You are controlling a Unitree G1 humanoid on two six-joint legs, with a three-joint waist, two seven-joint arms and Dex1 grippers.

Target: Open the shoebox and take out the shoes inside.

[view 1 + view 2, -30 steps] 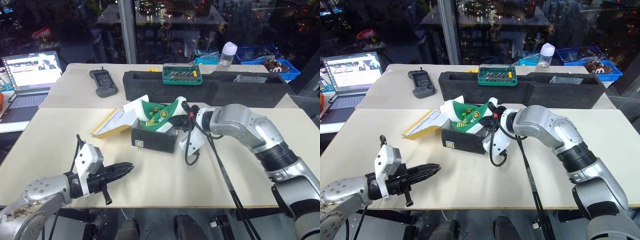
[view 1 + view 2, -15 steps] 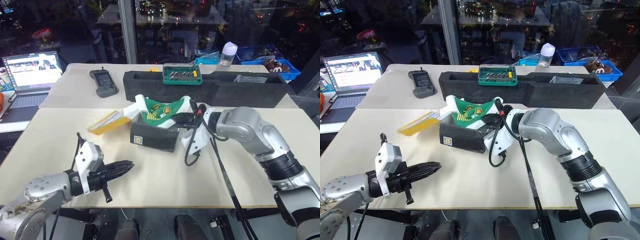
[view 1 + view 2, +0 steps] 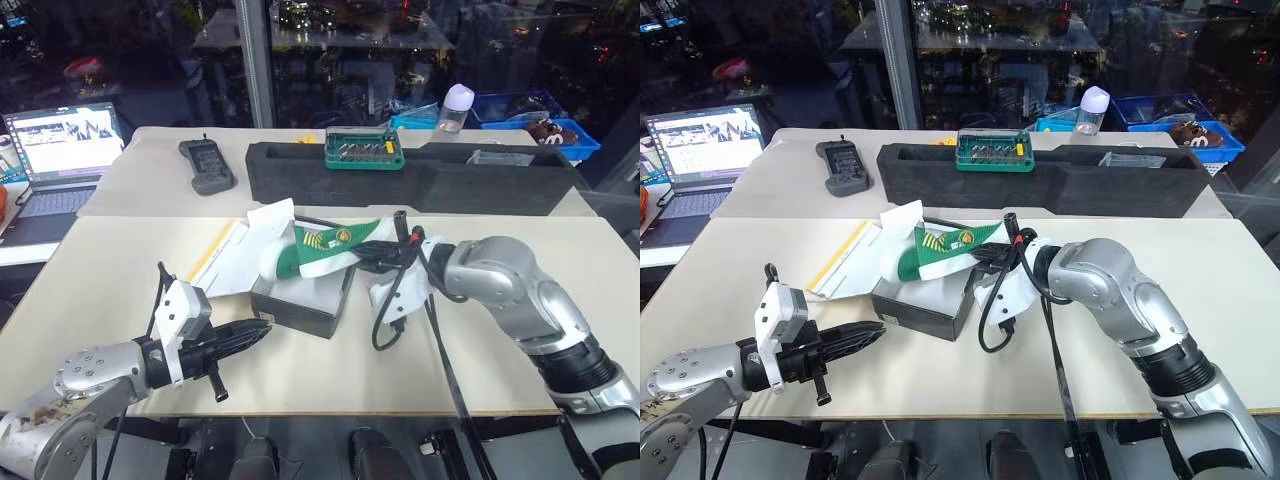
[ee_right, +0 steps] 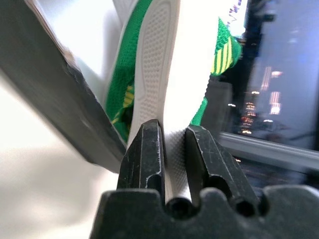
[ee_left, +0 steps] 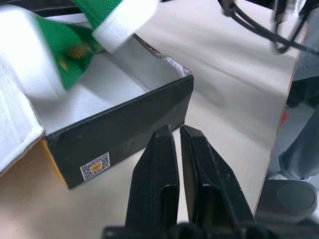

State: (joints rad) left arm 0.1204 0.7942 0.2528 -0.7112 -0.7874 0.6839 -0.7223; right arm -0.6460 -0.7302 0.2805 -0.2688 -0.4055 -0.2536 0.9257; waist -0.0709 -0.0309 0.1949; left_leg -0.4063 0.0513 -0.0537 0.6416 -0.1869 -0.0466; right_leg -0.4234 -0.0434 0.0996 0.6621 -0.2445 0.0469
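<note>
Right eye view shows the right gripper (image 3: 990, 254) pinching a small green shoe with a pale sole (image 3: 940, 250), now lifted higher over the open black cardboard shoebox (image 3: 923, 305); the left gripper (image 3: 865, 335) stays pressed together nearby, so one shoe is nearly out

pale tables (image 3: 120, 290) before dark night windows (image 3: 330, 50) with a grey upright post (image 3: 254, 60), scattered city lights
</note>
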